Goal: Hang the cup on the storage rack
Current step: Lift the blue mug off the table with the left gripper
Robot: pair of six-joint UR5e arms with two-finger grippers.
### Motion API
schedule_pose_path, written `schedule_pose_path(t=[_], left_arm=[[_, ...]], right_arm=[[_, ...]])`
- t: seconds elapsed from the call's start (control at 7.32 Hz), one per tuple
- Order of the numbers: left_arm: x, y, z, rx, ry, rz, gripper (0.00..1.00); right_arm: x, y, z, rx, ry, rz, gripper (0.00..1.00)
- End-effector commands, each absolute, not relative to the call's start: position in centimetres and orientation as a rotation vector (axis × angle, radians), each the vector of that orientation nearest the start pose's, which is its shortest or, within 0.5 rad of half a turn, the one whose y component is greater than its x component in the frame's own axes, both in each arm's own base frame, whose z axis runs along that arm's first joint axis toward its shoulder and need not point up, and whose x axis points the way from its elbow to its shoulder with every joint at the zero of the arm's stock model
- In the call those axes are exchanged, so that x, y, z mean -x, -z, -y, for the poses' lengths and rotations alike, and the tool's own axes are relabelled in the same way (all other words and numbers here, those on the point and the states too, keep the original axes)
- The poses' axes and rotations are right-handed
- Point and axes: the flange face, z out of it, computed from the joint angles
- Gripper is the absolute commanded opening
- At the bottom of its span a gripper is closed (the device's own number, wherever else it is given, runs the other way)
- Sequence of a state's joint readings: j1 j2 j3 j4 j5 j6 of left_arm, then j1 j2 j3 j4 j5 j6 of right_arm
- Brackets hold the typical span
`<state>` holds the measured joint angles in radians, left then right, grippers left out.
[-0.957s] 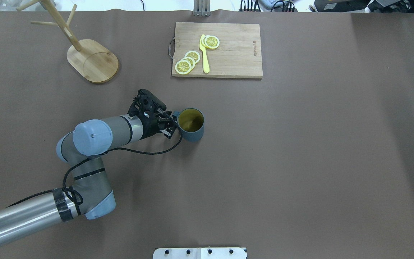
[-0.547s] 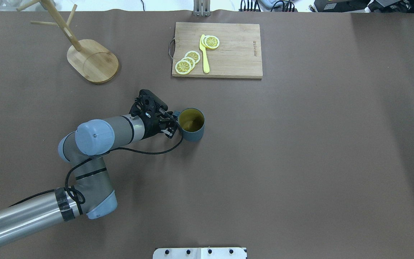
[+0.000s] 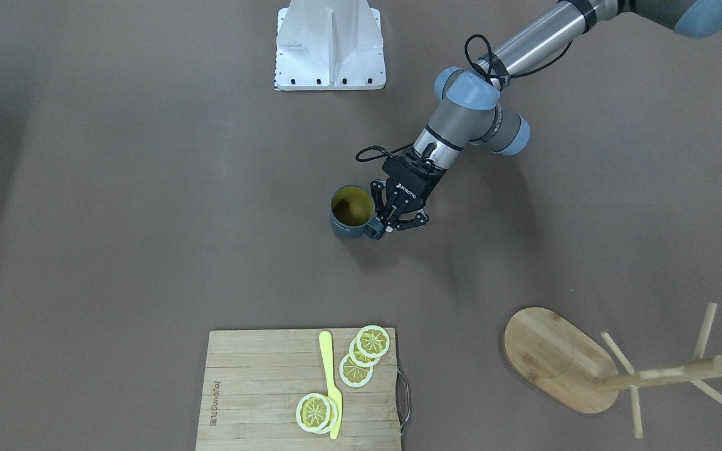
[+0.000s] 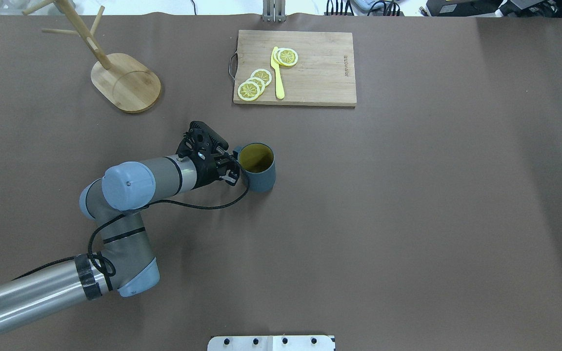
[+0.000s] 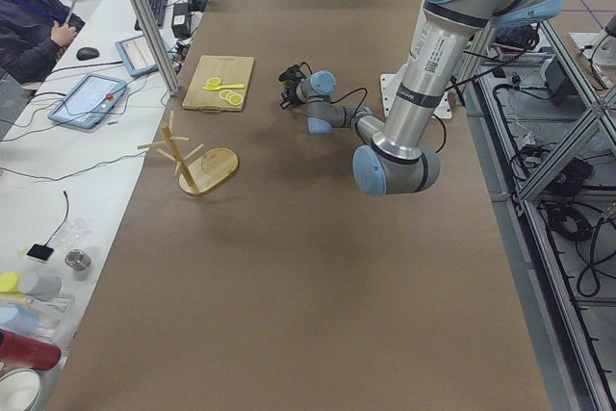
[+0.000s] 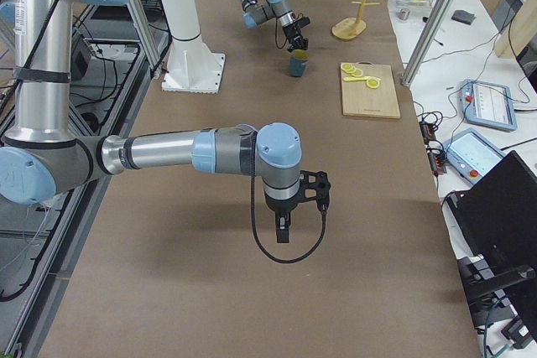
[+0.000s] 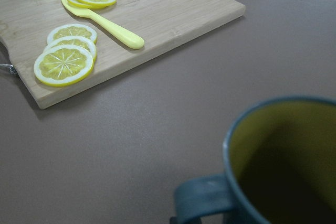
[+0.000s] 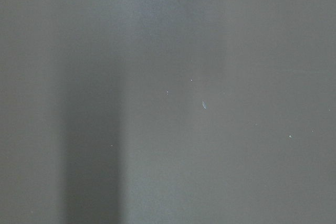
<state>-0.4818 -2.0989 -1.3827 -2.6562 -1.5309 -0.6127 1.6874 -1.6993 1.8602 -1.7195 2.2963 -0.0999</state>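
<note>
The dark slate-blue cup with a yellow-green inside stands upright mid-table, its handle pointing at my left arm. My left gripper is shut on that handle, and in the front-facing view the gripper sits at the cup's right side. The bamboo storage rack stands apart at the far left, its pegs bare. My right gripper hangs over bare table in the right side view; I cannot tell whether it is open or shut.
A bamboo cutting board with lemon slices and a yellow knife lies beyond the cup. A person sits at a side desk. The white robot base plate is at the near edge.
My left gripper has closed on the cup's handle; the cup's rim now sits a little higher in the overhead view.
</note>
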Motion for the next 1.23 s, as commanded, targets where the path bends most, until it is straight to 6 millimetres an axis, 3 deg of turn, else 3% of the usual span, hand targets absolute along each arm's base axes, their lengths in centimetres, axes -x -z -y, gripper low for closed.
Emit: schedule_pose_path(t=[0.0, 0.41, 0.68, 0.96, 1.09], left_arm=[[-54.6, -30.1, 44.5, -0.984, -0.346, -1.087, 0.00], [-52.8, -26.9, 44.4, -0.848, -0.088, -1.266, 0.00], [-52.5, -26.2, 44.2, -0.629, 0.183, -1.407, 0.00], [-51.3, -25.5, 45.6, -0.327, 0.556, -1.545, 0.00], [-50.8, -25.4, 46.1, -0.257, 0.642, -1.569, 0.00]], right_arm=[[-11.7, -59.4, 42.3, -0.092, -0.009, 0.720, 1.00], [-11.7, -59.4, 42.3, -0.091, -0.010, 0.717, 1.00], [-11.6, -59.7, 42.1, -0.085, -0.010, 0.722, 1.00], [-11.6, -60.6, 41.7, -0.066, -0.017, 0.720, 1.00], [-11.4, -61.8, 41.8, -0.043, -0.020, 0.719, 1.00]])
